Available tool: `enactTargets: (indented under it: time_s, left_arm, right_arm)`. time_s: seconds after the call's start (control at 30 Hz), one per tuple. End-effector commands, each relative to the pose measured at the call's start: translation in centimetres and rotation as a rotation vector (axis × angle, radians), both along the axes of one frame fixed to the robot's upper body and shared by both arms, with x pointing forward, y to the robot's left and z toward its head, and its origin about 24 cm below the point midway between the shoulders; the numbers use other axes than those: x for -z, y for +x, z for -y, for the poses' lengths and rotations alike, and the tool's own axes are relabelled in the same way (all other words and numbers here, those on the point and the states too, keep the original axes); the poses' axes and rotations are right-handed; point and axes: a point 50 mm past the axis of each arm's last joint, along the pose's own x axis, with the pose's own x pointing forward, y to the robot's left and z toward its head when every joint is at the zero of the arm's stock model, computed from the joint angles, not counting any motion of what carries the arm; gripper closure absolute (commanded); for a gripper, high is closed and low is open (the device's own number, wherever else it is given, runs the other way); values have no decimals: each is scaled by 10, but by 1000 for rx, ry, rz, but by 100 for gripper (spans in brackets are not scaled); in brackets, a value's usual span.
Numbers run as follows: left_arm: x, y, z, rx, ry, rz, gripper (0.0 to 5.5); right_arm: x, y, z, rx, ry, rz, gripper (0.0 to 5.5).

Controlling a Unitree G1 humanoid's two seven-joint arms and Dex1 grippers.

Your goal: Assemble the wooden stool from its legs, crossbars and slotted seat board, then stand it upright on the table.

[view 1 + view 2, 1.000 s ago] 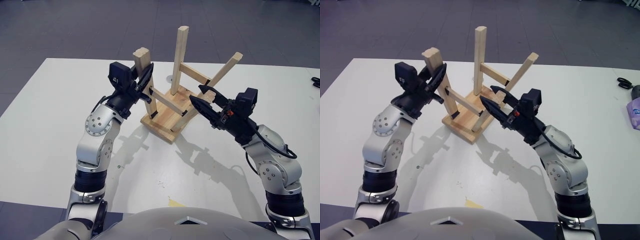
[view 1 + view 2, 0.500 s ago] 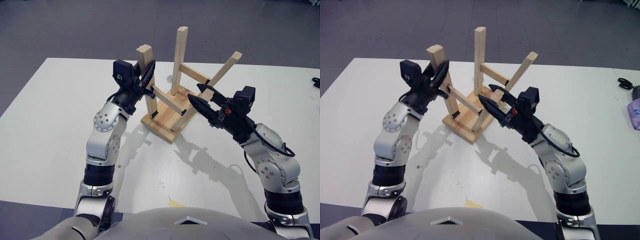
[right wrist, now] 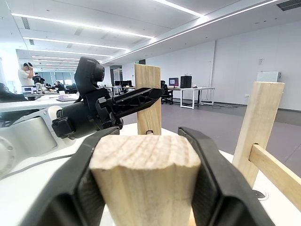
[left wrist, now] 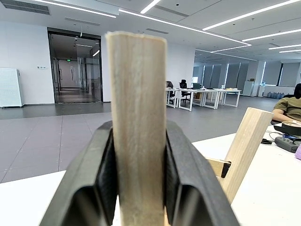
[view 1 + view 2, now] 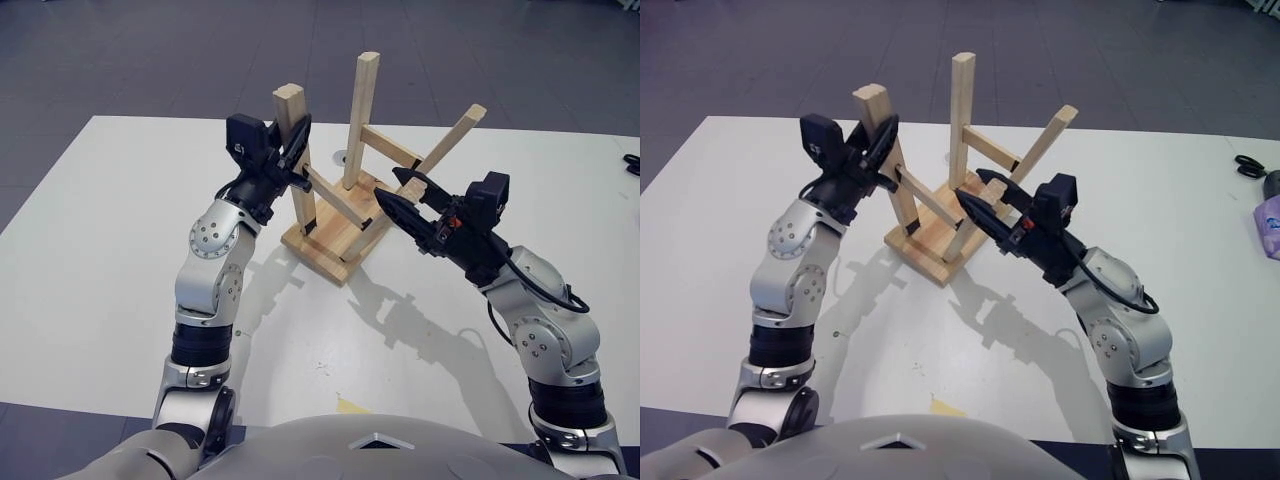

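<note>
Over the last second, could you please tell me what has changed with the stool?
The left gripper, clamped on a stool leg, shifted slightly toward the middle, tipping that leg more upright. The right gripper, holding another leg, and the seat board stayed put.

The stool (image 5: 345,200), of pale bare wood, is set upside down at the far middle of the table (image 5: 100,250), legs pointed upward. The seat board (image 5: 322,248) is rested on the table, seemingly tilted. The left leg (image 5: 293,130) is clamped in the left gripper (image 5: 298,160), and the near leg (image 3: 143,174) in the right gripper (image 5: 388,185). The far leg (image 5: 362,110) is stood nearly upright; the right leg (image 5: 452,138) is leaned well rightward. One crossbar (image 5: 335,197) is run from the left leg towards the near leg, and another (image 5: 390,147) between the far and right legs.
</note>
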Motion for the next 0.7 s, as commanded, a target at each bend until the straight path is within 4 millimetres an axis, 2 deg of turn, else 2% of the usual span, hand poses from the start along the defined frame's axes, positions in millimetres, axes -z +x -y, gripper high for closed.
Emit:
enactTargets:
  time_s: [0.03,0.27,0.7]
  left_arm:
    - [-7,3,2,28,7,25,446]
    - [5,1,6,55,25,9,446]
    - [-6,-2,-1,33,62,61,446]
  right_arm:
    - [41,-7,-4,-37,-56,-250,341]
    - [41,-7,-5,-41,-53,-250,341]
    - [40,-7,-5,-44,-55,-249,341]
